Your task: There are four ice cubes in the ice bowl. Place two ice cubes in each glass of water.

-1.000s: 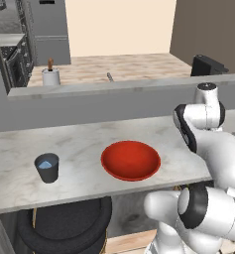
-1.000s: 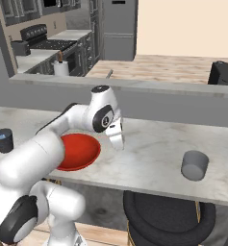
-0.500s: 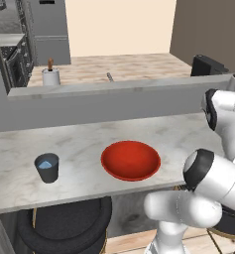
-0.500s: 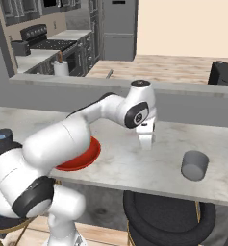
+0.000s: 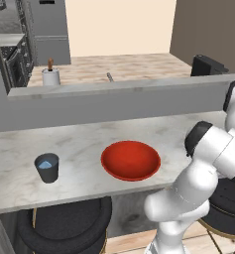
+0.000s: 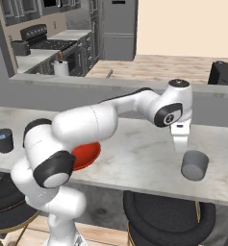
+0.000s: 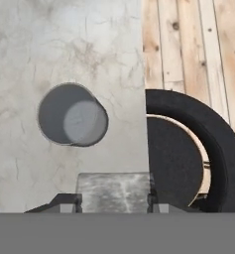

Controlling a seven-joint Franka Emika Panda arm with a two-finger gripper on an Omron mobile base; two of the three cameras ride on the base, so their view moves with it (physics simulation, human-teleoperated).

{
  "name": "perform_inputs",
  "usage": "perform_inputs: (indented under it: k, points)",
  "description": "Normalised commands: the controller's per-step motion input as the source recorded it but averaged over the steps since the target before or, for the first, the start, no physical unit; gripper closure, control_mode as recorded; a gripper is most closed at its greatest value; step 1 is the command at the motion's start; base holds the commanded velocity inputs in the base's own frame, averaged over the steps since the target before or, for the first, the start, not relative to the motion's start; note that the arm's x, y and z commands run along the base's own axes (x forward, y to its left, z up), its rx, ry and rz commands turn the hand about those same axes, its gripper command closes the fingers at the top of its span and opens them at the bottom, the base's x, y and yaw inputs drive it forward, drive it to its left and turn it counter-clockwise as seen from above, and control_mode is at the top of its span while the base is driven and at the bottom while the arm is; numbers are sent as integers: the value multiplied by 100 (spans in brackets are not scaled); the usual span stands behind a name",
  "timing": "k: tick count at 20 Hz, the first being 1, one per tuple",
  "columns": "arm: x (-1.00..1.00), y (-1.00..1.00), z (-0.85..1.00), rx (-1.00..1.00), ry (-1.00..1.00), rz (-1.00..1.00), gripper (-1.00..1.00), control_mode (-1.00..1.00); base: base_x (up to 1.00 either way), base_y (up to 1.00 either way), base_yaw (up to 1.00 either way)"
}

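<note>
Arm is reaching out to the right over the marble counter [image 6: 134, 158], gripper [image 6: 181, 144] pointing down and hanging just above and left of the lighter grey glass [image 6: 195, 165]. In the hand view that glass [image 7: 72, 114] is sitting near the counter's near edge, a black stool [image 7: 188, 158] below. A pale translucent ice cube [image 7: 114, 192] is sitting between the finger tips, jaws closed partway on it. Red ice bowl [image 5: 131, 160] is resting mid-counter, well left of the gripper, partly behind the arm in the right base view; can't tell whether cubes are inside. Dark slate glass [image 5: 47, 167] with bluish contents is standing at the far left, well apart from the bowl.
</note>
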Motion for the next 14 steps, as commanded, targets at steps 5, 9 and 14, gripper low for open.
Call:
perform_inputs:
  k: [5,9,14]
  points:
    - [6,-58,-14,0,0,0,100,-100,0,0,0]
    - [25,-3,-44,0,0,0,100,-100,0,0,0]
    - [54,2,-26,0,2,0,100,-100,0,0,0]
